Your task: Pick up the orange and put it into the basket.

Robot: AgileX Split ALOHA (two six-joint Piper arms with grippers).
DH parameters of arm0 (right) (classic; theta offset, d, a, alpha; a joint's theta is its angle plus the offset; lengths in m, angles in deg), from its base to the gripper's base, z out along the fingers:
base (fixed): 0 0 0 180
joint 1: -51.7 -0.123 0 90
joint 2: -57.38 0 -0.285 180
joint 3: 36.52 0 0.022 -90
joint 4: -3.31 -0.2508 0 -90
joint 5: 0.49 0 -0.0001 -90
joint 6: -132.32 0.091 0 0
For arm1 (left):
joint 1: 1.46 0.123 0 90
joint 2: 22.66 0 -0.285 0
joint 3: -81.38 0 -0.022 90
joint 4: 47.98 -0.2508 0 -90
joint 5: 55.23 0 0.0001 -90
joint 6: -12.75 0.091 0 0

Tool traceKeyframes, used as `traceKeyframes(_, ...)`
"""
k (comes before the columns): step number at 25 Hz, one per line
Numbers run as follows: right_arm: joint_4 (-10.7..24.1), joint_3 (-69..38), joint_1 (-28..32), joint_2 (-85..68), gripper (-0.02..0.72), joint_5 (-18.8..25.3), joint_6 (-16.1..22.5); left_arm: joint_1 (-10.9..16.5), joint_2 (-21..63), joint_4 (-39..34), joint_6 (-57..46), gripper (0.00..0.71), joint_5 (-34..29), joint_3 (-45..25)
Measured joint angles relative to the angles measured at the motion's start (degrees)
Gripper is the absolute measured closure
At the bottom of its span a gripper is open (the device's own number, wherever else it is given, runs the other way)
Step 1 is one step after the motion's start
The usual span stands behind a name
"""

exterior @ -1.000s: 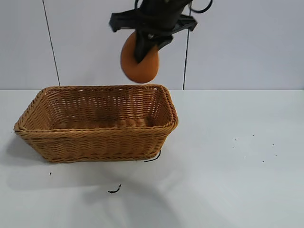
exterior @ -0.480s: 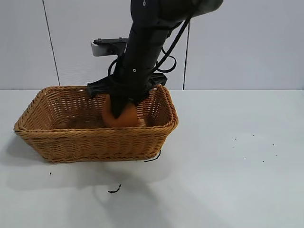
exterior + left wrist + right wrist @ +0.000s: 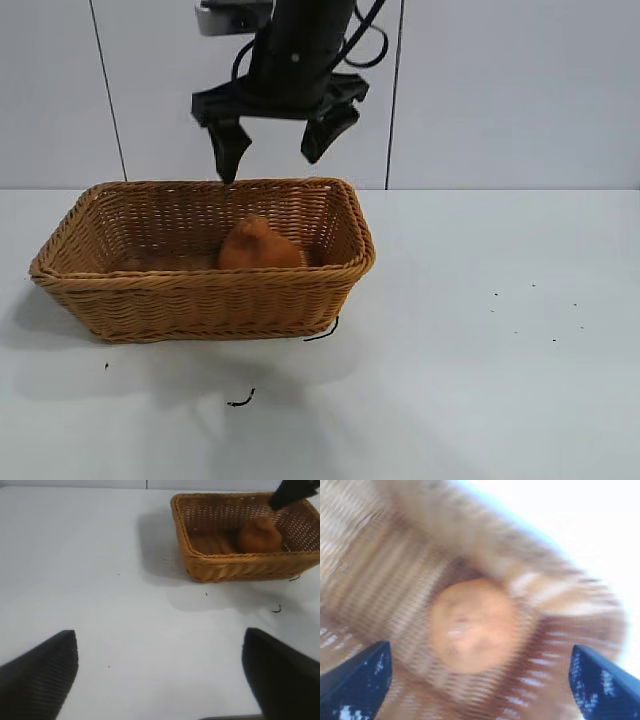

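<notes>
The right end effector (image 3: 272, 148) hangs above the basket (image 3: 200, 300) with its two fingers spread wide and nothing between them. Its arm is cut off by the upper edge of the exterior view, so only the wrist, a grey bracket and a loop of cable show. The orange (image 3: 256, 246) lies directly below that end effector, inside the basket on its woven floor, toward the basket's right end; the near wall hides its underside. In the right wrist view the orange (image 3: 472, 625) sits midway between the two dark fingertips (image 3: 355, 680), well below them, and the wicker around it is smeared by motion blur, so the weave and the rim cannot be made out clearly.

The left end effector (image 3: 160, 672) is not in the exterior view. Its own camera shows only the two finger ends, wide apart and empty, over bare white desk (image 3: 100, 580), with the basket (image 3: 220, 567) and the orange (image 3: 259, 536) well ahead of it and the basket's far end cut off by the picture's edge. No writing or label is readable anywhere.

Half a second ago the right end effector was down inside the basket, closed on the orange; now it has let go and risen clear of the rim, and the orange has stayed where it was lowered.
</notes>
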Motion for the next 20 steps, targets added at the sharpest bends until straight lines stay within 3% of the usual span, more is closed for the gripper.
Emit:
traceKeyframes(5,0.4,0.0,9.1,0.0,0.009,3.9,0.4,0.0,0.0,0.0,0.0,0.071,0.0,0.0)
traceKeyframes(10,0.4,0.1,15.1,0.0,0.009,4.4,0.4,0.0,0.0,0.1,0.0,0.071,-0.1,0.0)
traceKeyframes(16,-0.5,0.0,18.1,0.0,0.009,4.5,0.4,0.0,0.0,0.0,0.0,0.071,-0.1,0.0)
traceKeyframes(20,-1.9,-5.4,18.2,-2.2,0.009,4.3,0.4,0.0,0.0,0.0,0.0,0.071,-0.1,0.0)
